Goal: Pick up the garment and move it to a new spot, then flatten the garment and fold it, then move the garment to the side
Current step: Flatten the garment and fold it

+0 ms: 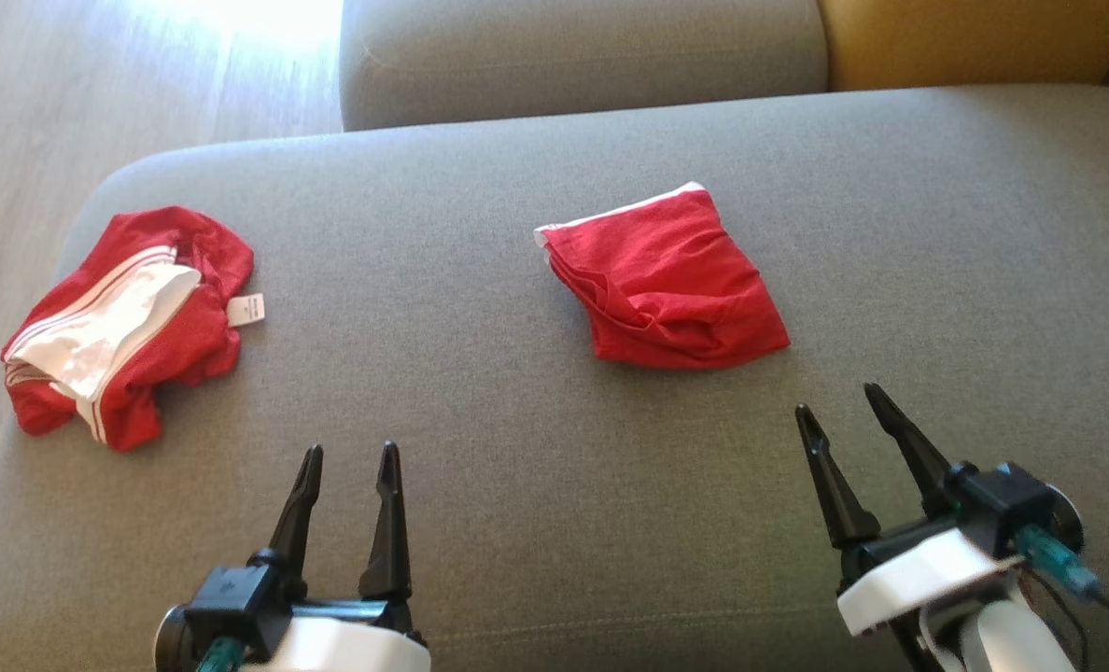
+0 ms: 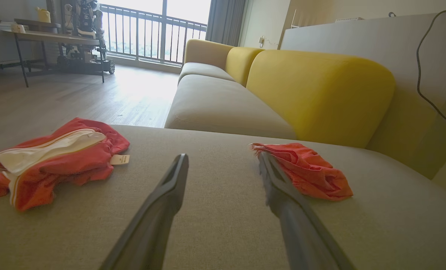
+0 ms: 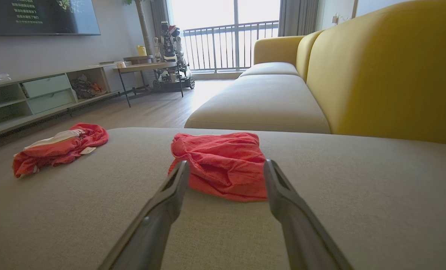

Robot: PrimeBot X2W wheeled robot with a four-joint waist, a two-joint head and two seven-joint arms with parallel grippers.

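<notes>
Left claw (image 1: 350, 451) and right claw (image 1: 836, 399) stand spread wide, holding nothing, over the grey sofa seat (image 1: 480, 420). A folded red garment (image 1: 666, 280) lies just beyond the right claw, and a crumpled red-and-white garment (image 1: 125, 322) lies at the seat's left end.

Soft red cloth garment (image 1: 671, 285), matt grey woven cushion (image 1: 480, 392)
</notes>
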